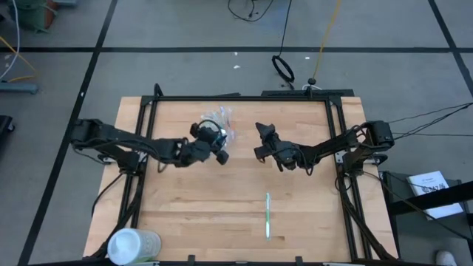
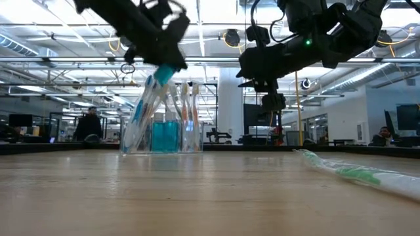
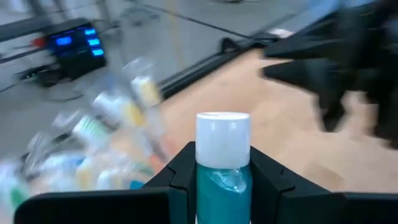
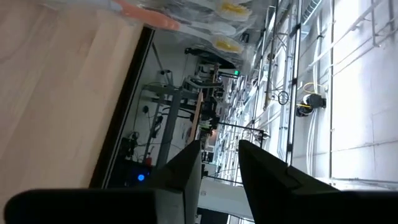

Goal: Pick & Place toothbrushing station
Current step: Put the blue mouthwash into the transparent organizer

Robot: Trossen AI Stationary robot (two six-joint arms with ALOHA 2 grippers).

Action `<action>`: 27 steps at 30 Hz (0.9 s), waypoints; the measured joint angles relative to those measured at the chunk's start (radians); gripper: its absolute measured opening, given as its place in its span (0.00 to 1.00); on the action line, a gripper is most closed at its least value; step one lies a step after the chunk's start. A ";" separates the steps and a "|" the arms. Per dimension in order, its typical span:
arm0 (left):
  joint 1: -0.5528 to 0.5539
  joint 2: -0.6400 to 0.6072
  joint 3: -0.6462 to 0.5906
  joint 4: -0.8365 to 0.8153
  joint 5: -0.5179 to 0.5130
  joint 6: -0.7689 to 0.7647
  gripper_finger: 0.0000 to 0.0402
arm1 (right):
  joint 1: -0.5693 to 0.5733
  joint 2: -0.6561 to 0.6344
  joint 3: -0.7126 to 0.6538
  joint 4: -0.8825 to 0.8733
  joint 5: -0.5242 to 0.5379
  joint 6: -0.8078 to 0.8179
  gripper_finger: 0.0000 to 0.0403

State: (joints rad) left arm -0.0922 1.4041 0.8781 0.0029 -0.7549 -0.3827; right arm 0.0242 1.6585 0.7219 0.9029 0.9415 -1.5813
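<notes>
A small clear cup (image 2: 164, 134) holding several pastel toothbrushes stands on the far middle of the table (image 1: 222, 122). My left gripper (image 1: 216, 145) is above and just beside the cup, shut on a teal toothpaste tube with a white cap (image 3: 222, 134); in the low view the tube (image 2: 163, 73) slants down toward the cup. My right gripper (image 1: 261, 134) hangs in the air to the cup's right (image 2: 266, 88), open by a narrow gap (image 4: 221, 158) and empty. One wrapped green toothbrush (image 1: 267, 216) lies flat on the table, near and right. My left gripper pinches the tube's teal body (image 3: 222, 183) between its two fingers, just behind the white cap. The cap end sticks out past the fingertips. The tube is lifted clear of the table and tilted, with its free end slanting down over the cup's brushes (image 2: 151, 98).
A bigger white cylindrical container (image 1: 133, 245) lies at the table's near left corner. A black frame rail (image 1: 244, 97) runs along the far edge and the sides. Bare wood (image 1: 207, 199) lies between the cup and the near edge. People show in the room behind the table.
</notes>
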 joint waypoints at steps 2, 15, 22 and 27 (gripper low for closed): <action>-0.002 0.049 -0.010 0.017 -0.068 -0.063 0.22 | 0.000 0.000 0.000 -0.009 -0.001 0.000 0.24; 0.029 0.246 -0.009 0.081 -0.316 -0.181 0.22 | -0.003 0.000 0.000 0.006 -0.043 -0.036 0.24; 0.056 0.246 -0.009 0.015 -0.297 -0.236 0.22 | -0.005 0.000 0.000 0.005 -0.104 -0.035 0.24; 0.075 0.246 -0.009 -0.035 -0.288 -0.268 0.22 | -0.005 0.000 0.000 0.005 -0.109 -0.036 0.24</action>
State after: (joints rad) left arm -0.0172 1.6501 0.8688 -0.0323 -1.0433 -0.6502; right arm 0.0196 1.6585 0.7219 0.9077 0.8330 -1.6169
